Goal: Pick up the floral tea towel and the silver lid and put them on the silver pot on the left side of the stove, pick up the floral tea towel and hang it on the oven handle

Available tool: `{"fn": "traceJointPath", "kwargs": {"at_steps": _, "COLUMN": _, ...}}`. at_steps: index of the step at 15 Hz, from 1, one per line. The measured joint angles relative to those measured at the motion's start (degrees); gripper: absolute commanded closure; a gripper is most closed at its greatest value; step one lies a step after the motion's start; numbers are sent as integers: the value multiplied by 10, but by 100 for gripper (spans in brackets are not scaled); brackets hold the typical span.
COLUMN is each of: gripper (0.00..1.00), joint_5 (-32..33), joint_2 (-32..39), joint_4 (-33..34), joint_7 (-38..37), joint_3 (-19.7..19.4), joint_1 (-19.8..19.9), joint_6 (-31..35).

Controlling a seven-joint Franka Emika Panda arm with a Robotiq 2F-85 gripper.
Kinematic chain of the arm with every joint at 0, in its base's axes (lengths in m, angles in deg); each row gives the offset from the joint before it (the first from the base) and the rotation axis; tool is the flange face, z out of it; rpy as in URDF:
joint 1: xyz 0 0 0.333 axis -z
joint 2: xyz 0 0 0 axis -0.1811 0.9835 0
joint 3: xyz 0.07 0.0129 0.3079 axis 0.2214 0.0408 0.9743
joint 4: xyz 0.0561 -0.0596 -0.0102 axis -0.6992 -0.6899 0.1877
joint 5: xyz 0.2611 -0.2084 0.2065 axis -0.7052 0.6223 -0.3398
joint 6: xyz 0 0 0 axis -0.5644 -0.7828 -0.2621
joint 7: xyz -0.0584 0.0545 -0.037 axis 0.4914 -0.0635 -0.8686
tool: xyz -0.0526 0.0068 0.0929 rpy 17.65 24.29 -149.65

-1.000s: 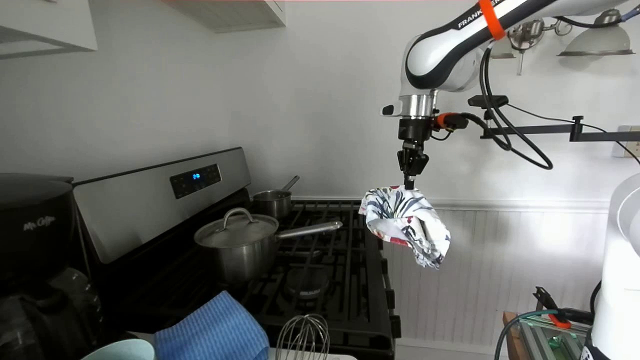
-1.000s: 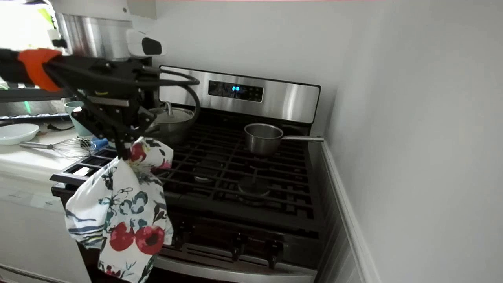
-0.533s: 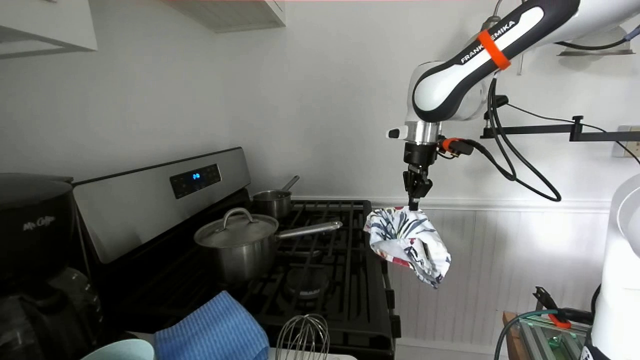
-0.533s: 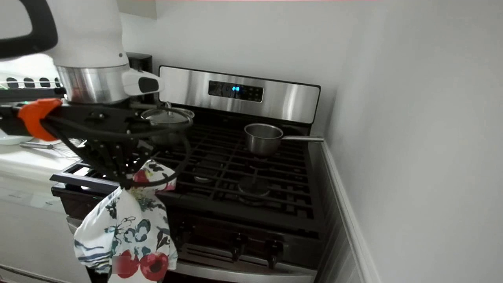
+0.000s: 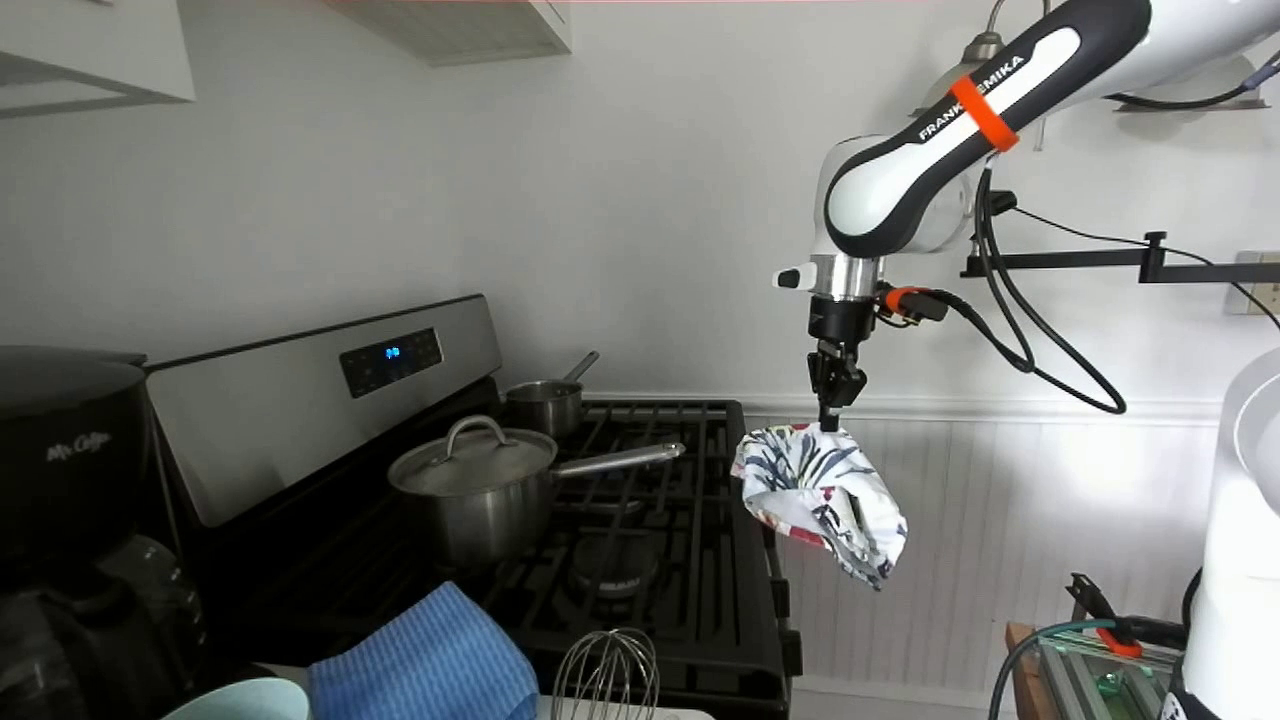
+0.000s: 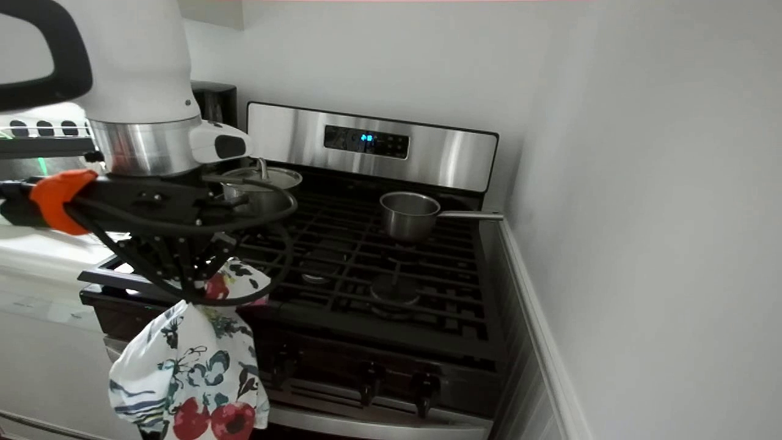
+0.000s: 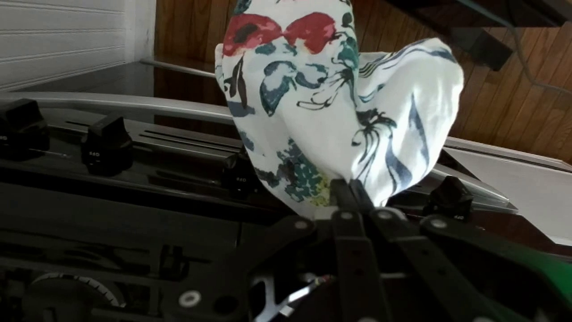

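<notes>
The floral tea towel [image 5: 835,495] hangs from my gripper [image 5: 829,424], which is shut on a gathered fold of it. In an exterior view the towel [image 6: 189,373] drops in front of the stove's left front, its lower end cut off by the frame. The wrist view shows the towel [image 7: 308,94] spreading from the fingertips and covering part of the oven handle [image 7: 147,101]; contact cannot be told. On the stove [image 5: 715,500], the silver lid [image 5: 475,463] rests on the silver pot [image 5: 490,525]; cables partly cover that pot [image 6: 259,201] in an exterior view.
A smaller saucepan [image 6: 409,217] sits at the back right of the stove. Knobs [image 7: 107,145] jut from the front panel. A blue cloth [image 5: 430,660], a whisk [image 5: 607,675] and a coffee maker [image 5: 70,480] stand beside the stove. A wall [image 6: 641,214] bounds its right side.
My gripper has come down with the towel still in it, mostly in the first half second and only slightly since. The lid and both pots have stayed in place.
</notes>
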Motion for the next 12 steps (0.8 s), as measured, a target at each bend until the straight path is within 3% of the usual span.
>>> {"fn": "traceJointPath", "kwargs": {"at_steps": 8, "gripper": 100, "joint_5": 0, "joint_2": 40, "joint_4": -4, "joint_7": 0, "joint_3": 0, "joint_1": 0, "joint_6": 10}}
{"fn": "traceJointPath", "kwargs": {"at_steps": 12, "gripper": 100, "joint_5": -15, "joint_2": 94, "joint_4": -13, "joint_7": -1, "joint_3": -3, "joint_1": -1, "joint_6": 62}}
